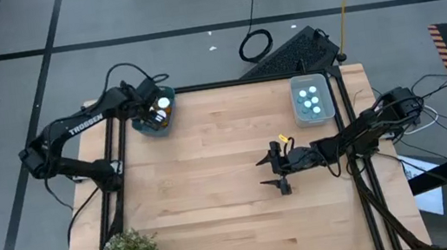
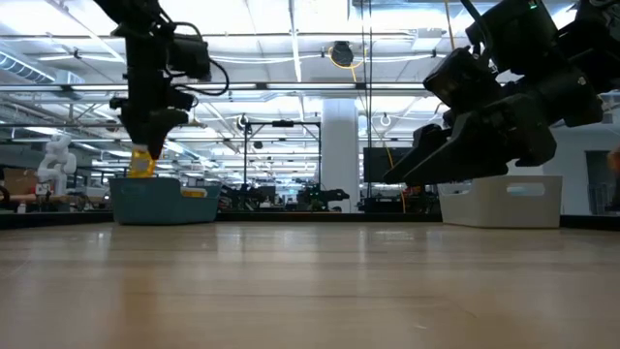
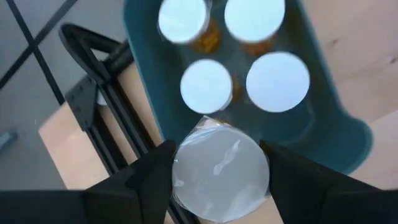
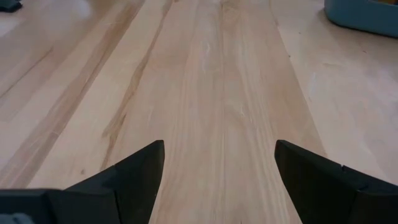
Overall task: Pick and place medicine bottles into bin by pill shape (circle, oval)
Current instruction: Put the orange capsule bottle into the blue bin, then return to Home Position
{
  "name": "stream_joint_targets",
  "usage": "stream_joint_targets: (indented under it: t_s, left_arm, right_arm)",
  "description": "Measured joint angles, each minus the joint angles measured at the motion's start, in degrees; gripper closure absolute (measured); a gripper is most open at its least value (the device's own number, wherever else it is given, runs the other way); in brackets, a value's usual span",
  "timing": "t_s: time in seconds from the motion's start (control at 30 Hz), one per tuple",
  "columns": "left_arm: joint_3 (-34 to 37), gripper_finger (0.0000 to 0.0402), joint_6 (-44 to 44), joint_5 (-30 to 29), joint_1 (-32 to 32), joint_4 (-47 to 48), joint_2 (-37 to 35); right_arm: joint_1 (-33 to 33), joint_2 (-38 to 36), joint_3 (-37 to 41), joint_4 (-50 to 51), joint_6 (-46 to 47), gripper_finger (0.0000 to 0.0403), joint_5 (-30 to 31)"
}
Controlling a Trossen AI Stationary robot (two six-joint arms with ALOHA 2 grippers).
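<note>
The left hand (image 3: 217, 174) grips a white-capped medicine bottle (image 3: 219, 171), hanging over the blue bin (image 1: 155, 117) at the desk's (image 1: 216, 196) far corner. Directly below the hand, four more capped bottles (image 3: 207, 85) stand inside that bin. Well apart, the right hand (image 1: 278, 172) hovers open over bare wood, with the white bin (image 1: 311, 100) beyond it holding what look like several bottles.

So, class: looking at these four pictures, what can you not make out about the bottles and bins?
- Pill shapes: caps cover every white-capped bottle in the dark teal plastic bin in the left wrist view.
- Held white-capped orange bottle: the left hand hides its body.
- Pale rectangular bin: bottles too small to count in the high view.
</note>
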State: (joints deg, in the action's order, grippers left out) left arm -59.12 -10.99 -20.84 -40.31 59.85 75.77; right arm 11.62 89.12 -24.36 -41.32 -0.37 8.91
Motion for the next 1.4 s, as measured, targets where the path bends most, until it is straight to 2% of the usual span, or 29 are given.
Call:
stream_joint_targets:
  t_s: [0.13,0.27,0.5,0.77,0.97,1.13,1.23,1.4]
  left_arm:
    - [3.1,0.0179,-1.96,0.02,0.43,-1.01,0.0]
    - [6.49,0.0189,-1.76,1.84,0.43,-6.5,0.0]
    - [10.94,0.0156,-2.29,2.8,0.43,-10.65,0.0]
    - [13.32,0.015,-2.15,2.71,0.43,-15.28,0.0]
    - [11.19,0.0149,-0.73,1.59,0.59,-16.05,-0.02]
    - [7.24,0.0149,-0.2,1.23,1.14,-11.84,-0.02]
    - [5.27,0.0149,0.75,1.21,2.89,-9.7,-1.11]
    - [5.01,0.0149,1.74,1.51,7.86,-10.44,-6.81]
  right_arm:
    - [-0.09,0.0,0.0,-0.48,-0.55,0.0106,0.0]
    - [-0.97,0.0,0.0,-0.48,-0.54,0.0106,0.0]
    - [-1.53,0.0,0.0,-0.48,-0.36,0.0106,0.0]
    - [-1.53,0.0,0.0,-0.48,-0.36,0.0106,0.0]
    - [-1.53,0.0,0.0,-0.46,-0.36,0.0106,0.0]
    - [-1.53,-0.51,0.0,-0.02,-0.34,0.0106,-0.02]
    - [-1.53,-2.89,0.0,0.07,-0.32,0.0108,0.0]
    - [-1.53,-10.65,-0.01,3.91,-1.69,0.013,0.0]
